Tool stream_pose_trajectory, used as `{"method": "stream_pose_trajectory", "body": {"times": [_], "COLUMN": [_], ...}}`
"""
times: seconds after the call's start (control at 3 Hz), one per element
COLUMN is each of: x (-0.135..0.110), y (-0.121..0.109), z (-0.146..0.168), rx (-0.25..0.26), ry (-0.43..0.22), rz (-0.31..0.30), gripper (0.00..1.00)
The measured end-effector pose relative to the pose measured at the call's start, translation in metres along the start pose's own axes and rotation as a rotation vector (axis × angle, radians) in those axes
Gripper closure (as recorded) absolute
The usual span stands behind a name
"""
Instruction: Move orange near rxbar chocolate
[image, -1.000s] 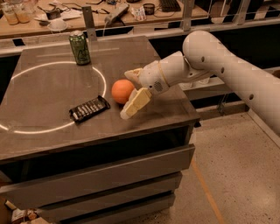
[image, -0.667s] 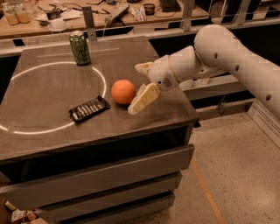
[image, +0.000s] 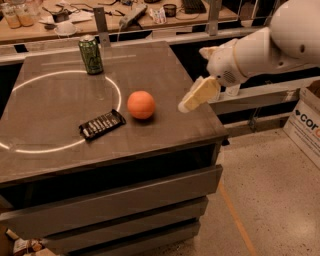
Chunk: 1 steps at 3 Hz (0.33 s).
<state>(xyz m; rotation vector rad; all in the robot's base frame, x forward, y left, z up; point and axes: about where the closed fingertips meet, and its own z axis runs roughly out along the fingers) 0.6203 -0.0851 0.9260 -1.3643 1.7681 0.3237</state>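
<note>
The orange (image: 141, 104) rests on the dark table (image: 165, 65), right of the middle. The rxbar chocolate (image: 101, 124), a black wrapper with white lettering, lies flat just left of the orange with a small gap between them. My gripper (image: 194, 79) hangs over the table's right edge, to the right of the orange and well apart from it. It is open and holds nothing. One pale finger (image: 197, 95) points down and left toward the table, and the other shows higher up.
A green drink can (image: 90, 55) stands at the table's back left, on a white circle line (image: 116, 95). Drawer fronts (image: 120, 200) face forward below the top. A cardboard box (image: 306, 125) sits on the floor at right. A cluttered bench (image: 125, 15) runs behind.
My gripper has drawn back to the right and up, away from the orange. The orange stays where it lay beside the bar.
</note>
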Motion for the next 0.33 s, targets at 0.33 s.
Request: {"method": "stream_pose_trajectory", "body": {"times": [0.33], "x": [-0.0025], "y": [-0.0014], "z": [-0.0024], "rx": [0.011], "ry": [0.007], "rz": [-0.006], "gripper": [0.0]}}
